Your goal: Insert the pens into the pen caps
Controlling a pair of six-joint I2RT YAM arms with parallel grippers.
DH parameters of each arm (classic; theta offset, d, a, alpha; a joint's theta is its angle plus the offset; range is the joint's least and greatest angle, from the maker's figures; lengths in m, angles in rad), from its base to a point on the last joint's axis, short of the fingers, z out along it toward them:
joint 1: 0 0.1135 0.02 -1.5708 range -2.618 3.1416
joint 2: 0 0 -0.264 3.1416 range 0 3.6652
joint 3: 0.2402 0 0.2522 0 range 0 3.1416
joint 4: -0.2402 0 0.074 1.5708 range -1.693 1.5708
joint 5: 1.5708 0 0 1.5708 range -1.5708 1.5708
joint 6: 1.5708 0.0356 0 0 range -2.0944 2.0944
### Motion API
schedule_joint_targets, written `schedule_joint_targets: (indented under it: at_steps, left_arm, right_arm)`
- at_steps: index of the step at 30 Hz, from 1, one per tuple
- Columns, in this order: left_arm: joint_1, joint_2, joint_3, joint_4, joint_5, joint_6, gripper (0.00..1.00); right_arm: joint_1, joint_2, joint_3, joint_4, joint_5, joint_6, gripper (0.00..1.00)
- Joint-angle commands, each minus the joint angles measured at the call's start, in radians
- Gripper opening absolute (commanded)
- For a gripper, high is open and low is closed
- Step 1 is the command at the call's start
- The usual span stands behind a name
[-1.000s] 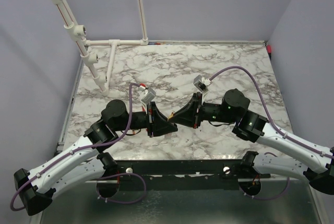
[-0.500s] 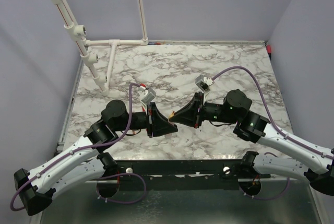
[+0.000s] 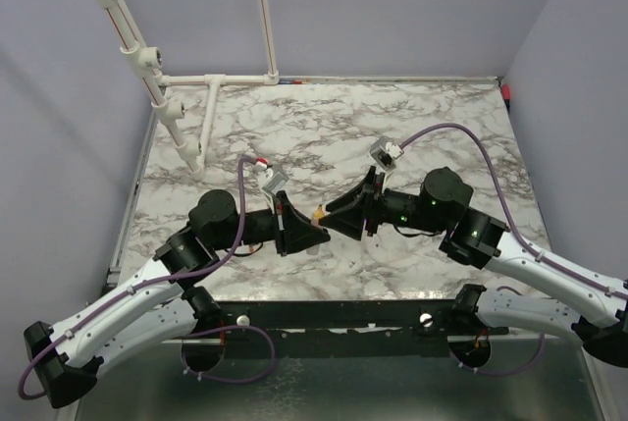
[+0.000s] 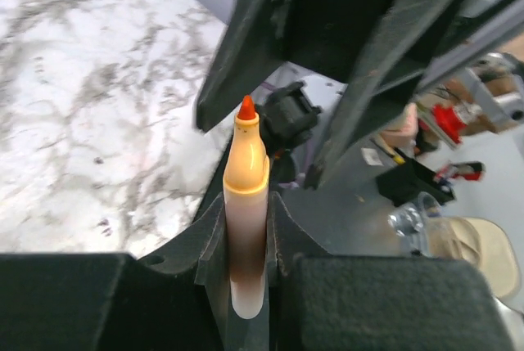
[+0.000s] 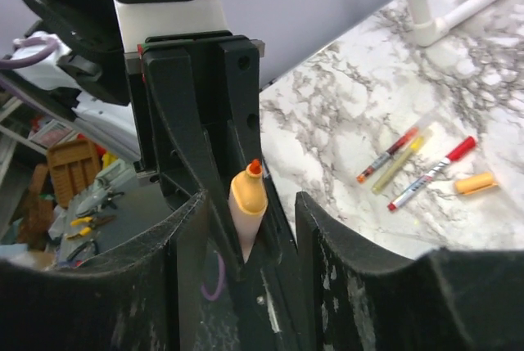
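Note:
My left gripper is shut on a pen with a pale barrel, a yellow-orange collar and a red-orange nib that points away from it. Facing it, my right gripper is open, one finger on each side of that pen without touching it. In the top view both grippers, left and right, meet above the table's front middle, with the pen's orange tip between them. On the marble lie three more pens and a stubby orange pen cap.
A white pipe frame stands at the back left of the marble table; its foot shows in the right wrist view. Purple cables loop over both arms. Grey walls close in three sides.
My right gripper has gone from shut to open and eased back a little. The pen's orange tip now shows between the two grippers. The left gripper keeps its hold.

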Motion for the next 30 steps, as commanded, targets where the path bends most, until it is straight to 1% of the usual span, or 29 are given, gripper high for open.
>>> schedule_joint_targets:
  at_steps: [1,4,5,9,12,15,17,20,30]
  left_arm:
    - [-0.001,-0.002,0.060,-0.195,-0.253,0.100,0.00]
    - [-0.001,0.012,0.101,-0.309,-0.409,0.154,0.00]
    - [0.000,0.015,0.111,-0.341,-0.481,0.167,0.00]
    - [0.000,0.009,0.135,-0.433,-0.679,0.205,0.00]
    - [0.000,-0.011,0.135,-0.466,-0.775,0.210,0.00]
    - [-0.001,-0.045,0.124,-0.487,-0.859,0.209,0.00]
    - [0.000,-0.066,0.104,-0.491,-0.900,0.208,0.00]
    - [0.000,-0.094,0.073,-0.491,-0.927,0.206,0.00]
    - [-0.001,-0.156,0.044,-0.490,-0.983,0.206,0.00]
  right_arm:
    - [0.001,-0.007,0.068,-0.122,0.137,-0.047,0.52]
    - [0.001,0.017,0.102,-0.190,0.225,-0.057,0.54]
    - [0.001,0.030,0.113,-0.211,0.253,-0.054,0.55]
    - [0.001,0.096,0.143,-0.272,0.368,-0.029,0.56]
    - [0.001,0.179,0.189,-0.338,0.480,0.007,0.57]
    - [0.001,0.270,0.242,-0.393,0.550,0.038,0.58]
    - [0.001,0.336,0.280,-0.422,0.572,0.054,0.58]
    - [0.001,0.456,0.341,-0.456,0.561,0.064,0.58]
    - [0.001,0.755,0.484,-0.456,0.525,0.141,0.58]
